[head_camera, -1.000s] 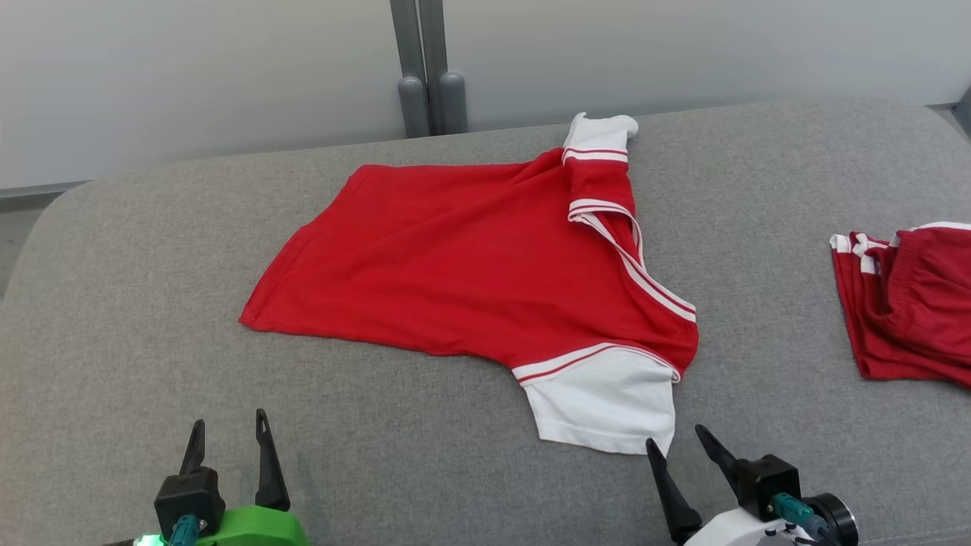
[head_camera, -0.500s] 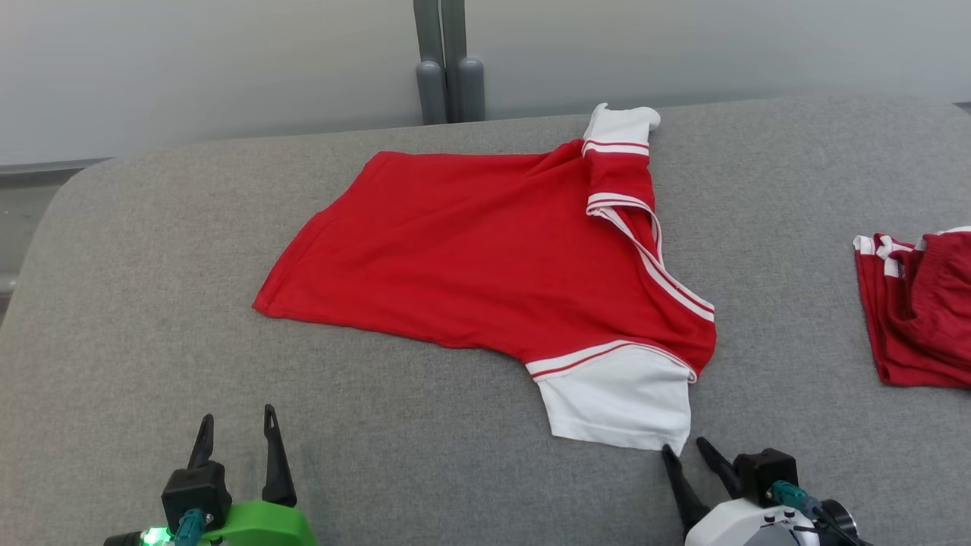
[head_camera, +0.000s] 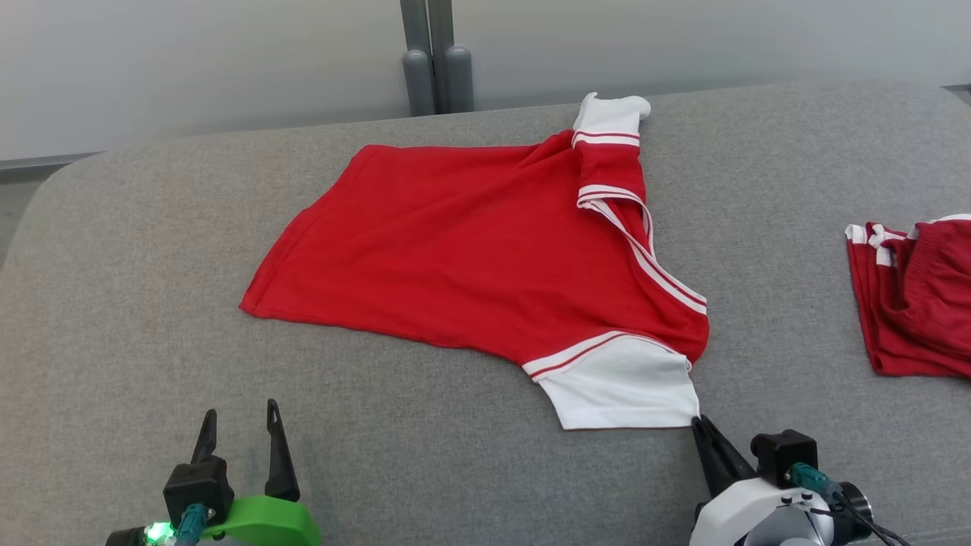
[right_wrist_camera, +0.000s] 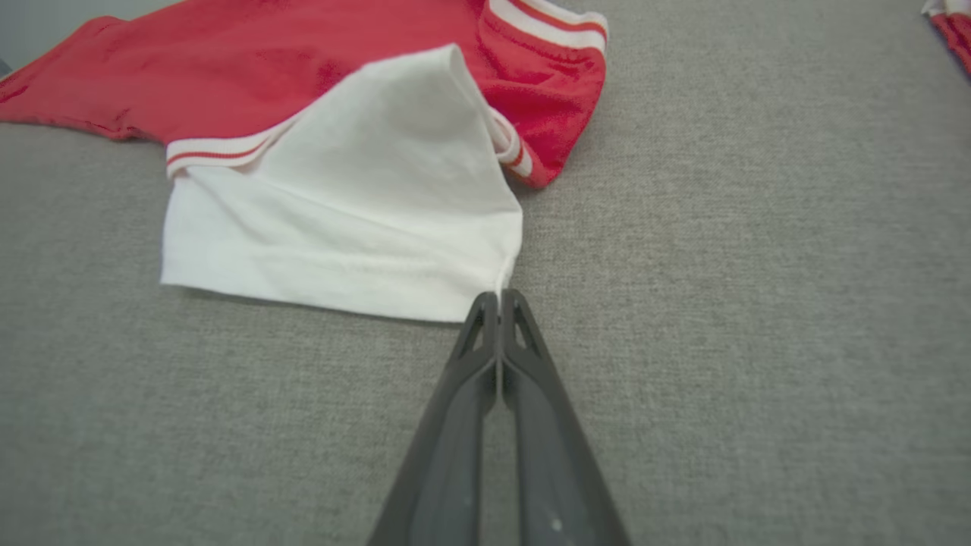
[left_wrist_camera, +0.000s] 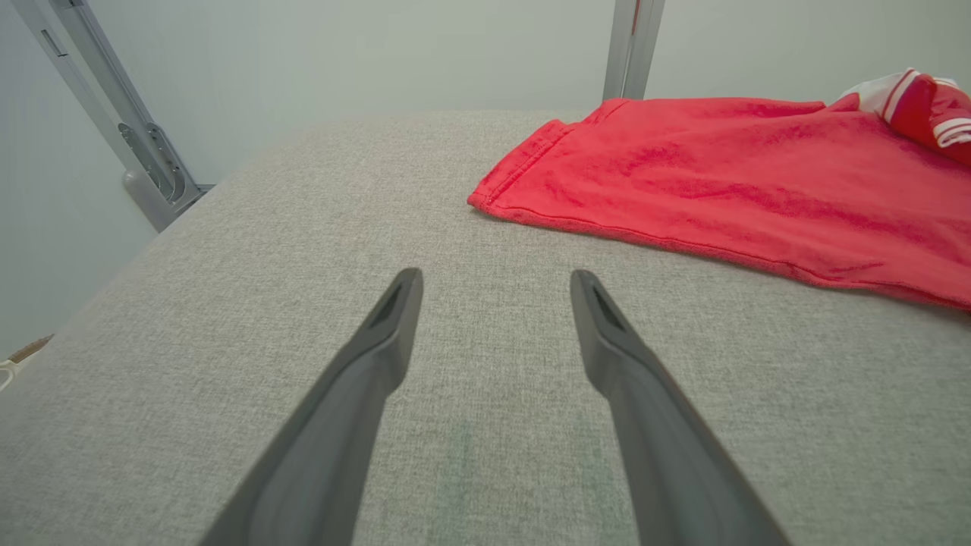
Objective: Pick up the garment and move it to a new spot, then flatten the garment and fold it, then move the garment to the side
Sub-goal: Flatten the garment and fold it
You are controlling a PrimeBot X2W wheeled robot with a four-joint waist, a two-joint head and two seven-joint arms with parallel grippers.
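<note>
Left gripper (head_camera: 240,409): fingers spread wide with nothing between them, at the near left of the grey cushion (head_camera: 114,303).
Right gripper (right_wrist_camera: 499,297): fingers pressed together, pinching the near corner of the white sleeve (right_wrist_camera: 341,205).
Garment (head_camera: 470,243): red shirt spread mid-cushion, collar toward the right.
Far right: folded red clothes (head_camera: 918,303), well apart.
Behind: grey posts (head_camera: 432,61).

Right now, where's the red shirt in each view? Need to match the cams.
Head view: red shirt centre, spread on the grey cushion.
Left wrist view: upper right, beyond the open left gripper.
Right wrist view: top left, its white sleeve pinched at the corner by the right gripper.
Shared landmark: the grey cushion, under the shirt in all three.
</note>
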